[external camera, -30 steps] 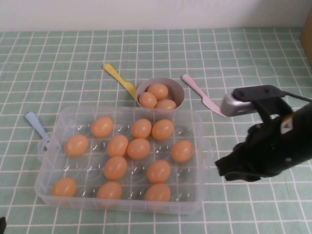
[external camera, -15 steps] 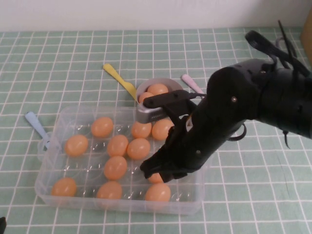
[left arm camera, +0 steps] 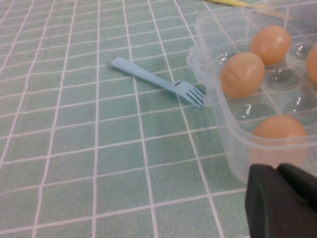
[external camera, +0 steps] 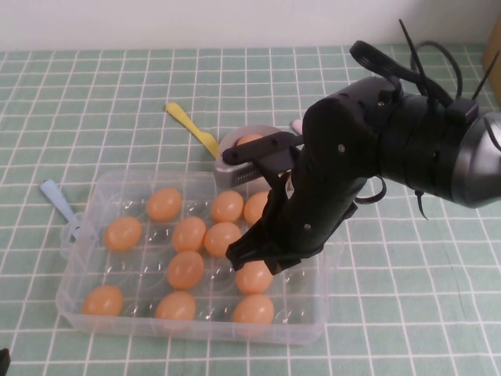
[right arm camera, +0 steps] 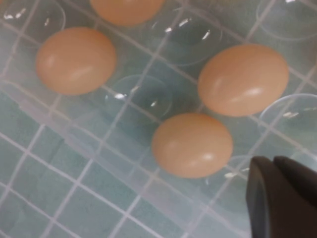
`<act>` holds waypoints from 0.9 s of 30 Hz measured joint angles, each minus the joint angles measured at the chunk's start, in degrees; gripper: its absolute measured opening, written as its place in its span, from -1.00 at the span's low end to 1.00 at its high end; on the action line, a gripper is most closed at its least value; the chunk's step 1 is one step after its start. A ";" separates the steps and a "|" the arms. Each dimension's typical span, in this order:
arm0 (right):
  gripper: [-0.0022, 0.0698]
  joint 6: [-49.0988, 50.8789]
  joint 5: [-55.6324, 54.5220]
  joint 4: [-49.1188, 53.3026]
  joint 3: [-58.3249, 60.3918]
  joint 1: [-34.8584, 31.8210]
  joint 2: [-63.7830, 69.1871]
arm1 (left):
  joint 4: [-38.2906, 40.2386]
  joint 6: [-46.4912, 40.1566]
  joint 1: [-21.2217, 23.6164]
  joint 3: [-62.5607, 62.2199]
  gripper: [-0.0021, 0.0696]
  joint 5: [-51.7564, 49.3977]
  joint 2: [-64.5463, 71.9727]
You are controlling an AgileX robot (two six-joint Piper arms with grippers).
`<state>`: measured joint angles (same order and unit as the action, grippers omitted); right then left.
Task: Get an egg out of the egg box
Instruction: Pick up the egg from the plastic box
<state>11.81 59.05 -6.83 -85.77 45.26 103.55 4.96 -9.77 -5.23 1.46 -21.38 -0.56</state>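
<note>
**A:** Start with the big things. What's the layout?

**B:** A green checked tablecloth covers the table. The right arm reaches across it from the right side and bends down over the egg box. The box is clear plastic and sits near the front of the table, so the arm can come at its cups from above.

**A:** And the bowl?

**B:** The small bowl stands just behind the box, mostly hidden by the arm. It already has an egg showing in it, so I judge it to be the drop-off spot, close by to keep the carry short.

**A:** Where are the grippers?

**B:** The right gripper hangs low over the box at its right half, right above the eggs. Its fingers look pressed together with nothing between them, so they would need to spread before any grasp. The left gripper is parked low near the box's left front corner, out of the way. Its fingers also look closed and empty.

**A:** Which egg is the target?

**B:** Probably the egg sitting in its cup beside the right gripper's tip, one row back from the front. It's not touched yet.

**A:** Anything else?

**B:** A blue fork lies against the box's left handle, and a yellow knife lies beside the bowl. Neither is in the way.
</note>
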 joint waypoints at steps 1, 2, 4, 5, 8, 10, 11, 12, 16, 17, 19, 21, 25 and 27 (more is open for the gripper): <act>-0.99 -0.68 0.25 0.15 0.00 -0.08 0.09 | 0.00 0.00 0.00 0.00 -0.95 0.00 0.00; -0.99 -1.95 0.48 0.56 0.00 -0.08 0.09 | 0.00 0.00 0.00 0.00 -0.95 0.00 0.00; -0.99 -4.02 1.25 0.72 0.00 -0.64 0.09 | 0.00 0.00 0.00 0.00 -0.95 0.00 0.00; -0.99 -5.13 1.56 0.72 0.00 -0.89 0.09 | 0.00 0.00 0.00 0.00 -0.95 0.00 0.00; -0.99 -14.79 2.36 -0.91 0.00 -2.05 0.09 | 0.00 0.00 0.00 0.00 -0.95 0.00 0.00; -0.99 -25.51 3.26 -2.90 0.00 -2.69 0.22 | 0.00 0.00 0.00 0.00 -0.95 0.00 0.00; -0.99 -30.65 4.00 -3.85 0.00 -2.97 0.26 | 0.00 0.00 0.00 0.00 -0.95 0.00 0.00; -0.99 -37.85 4.70 -4.69 0.00 -3.40 0.49 | 0.00 0.00 0.00 0.00 -0.95 0.00 0.00; -0.99 -54.24 6.09 -6.06 0.00 -4.66 1.14 | 0.00 0.00 0.00 0.00 -0.95 0.00 0.00; -0.99 -58.16 6.23 -6.16 0.00 -4.96 1.26 | 0.00 0.00 0.00 0.00 -0.95 0.00 0.00; -0.99 -64.36 6.33 -6.46 0.00 -5.72 1.29 | 0.00 0.00 0.00 0.00 -0.95 0.00 0.00; -0.98 -71.68 5.00 -7.33 0.00 -6.64 1.29 | 0.00 0.00 0.00 0.00 -0.95 0.00 0.00; -0.79 -79.37 -0.36 -9.36 -0.04 -7.99 1.52 | 0.00 0.00 0.00 0.00 -0.95 0.00 0.00; -0.51 -82.45 -2.22 -9.78 -0.04 -8.30 1.90 | 0.00 0.00 0.00 0.00 -0.95 0.00 0.00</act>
<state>-70.65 56.83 -16.61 -85.81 36.97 105.45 4.96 -9.77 -5.23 1.46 -21.38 -0.56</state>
